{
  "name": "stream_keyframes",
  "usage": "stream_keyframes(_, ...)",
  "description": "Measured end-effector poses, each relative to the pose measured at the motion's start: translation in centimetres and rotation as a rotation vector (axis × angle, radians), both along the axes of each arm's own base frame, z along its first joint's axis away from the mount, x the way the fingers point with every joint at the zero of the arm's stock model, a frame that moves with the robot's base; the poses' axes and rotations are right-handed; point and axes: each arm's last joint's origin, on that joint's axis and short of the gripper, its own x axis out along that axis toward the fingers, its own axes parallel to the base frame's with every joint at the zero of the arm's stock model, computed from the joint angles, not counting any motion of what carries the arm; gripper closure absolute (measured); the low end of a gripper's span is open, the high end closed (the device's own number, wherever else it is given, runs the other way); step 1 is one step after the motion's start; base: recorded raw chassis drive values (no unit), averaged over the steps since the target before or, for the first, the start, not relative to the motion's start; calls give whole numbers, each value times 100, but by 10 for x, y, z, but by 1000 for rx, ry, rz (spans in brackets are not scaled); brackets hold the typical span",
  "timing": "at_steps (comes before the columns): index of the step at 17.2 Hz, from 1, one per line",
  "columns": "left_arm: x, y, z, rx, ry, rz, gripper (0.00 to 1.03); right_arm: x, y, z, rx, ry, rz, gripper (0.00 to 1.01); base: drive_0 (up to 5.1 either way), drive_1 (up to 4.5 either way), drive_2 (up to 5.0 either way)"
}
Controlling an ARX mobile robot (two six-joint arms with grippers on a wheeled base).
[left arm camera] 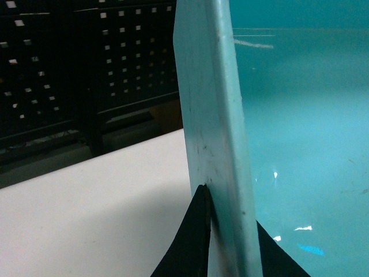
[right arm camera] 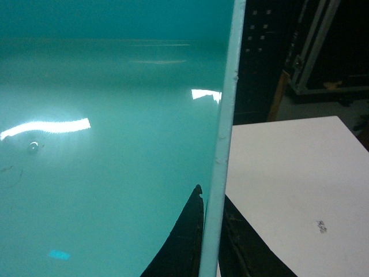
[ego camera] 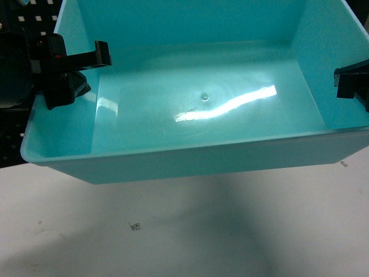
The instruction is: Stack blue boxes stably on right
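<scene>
The setting looked like a lab or workshop rather than a home. A plain white counter carried a small printed marker tag toward six o'clock in the head view, and black perforated panels with rows of square holes stood behind it, filling the ten o'clock area of the left wrist view. At two o'clock in the right wrist view, a metal-edged equipment case sat past the counter's far edge, beside more dark pegboard.
</scene>
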Motion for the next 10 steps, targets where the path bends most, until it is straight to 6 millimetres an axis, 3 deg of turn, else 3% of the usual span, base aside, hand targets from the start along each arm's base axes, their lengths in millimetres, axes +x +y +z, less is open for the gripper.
stream_keyframes(10,0,0,0,0,-1,-1,98,0,0,0,0,0,0,94,-158,-158,-158)
